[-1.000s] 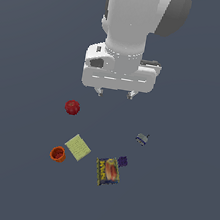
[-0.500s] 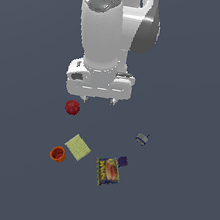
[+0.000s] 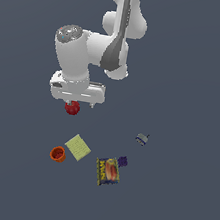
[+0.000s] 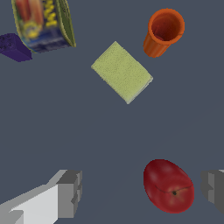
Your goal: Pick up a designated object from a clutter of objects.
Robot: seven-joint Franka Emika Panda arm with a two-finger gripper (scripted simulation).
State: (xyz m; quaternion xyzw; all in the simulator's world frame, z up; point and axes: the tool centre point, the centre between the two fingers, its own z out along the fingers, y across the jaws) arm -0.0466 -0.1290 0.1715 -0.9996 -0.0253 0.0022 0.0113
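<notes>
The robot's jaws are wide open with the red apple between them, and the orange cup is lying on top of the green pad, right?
Not quite. The orange cup isn't on the green pad; the wrist view shows it beside the pad with bare floor between them. The rest holds: the gripper has its jaws wide open with the red apple between them.
</notes>
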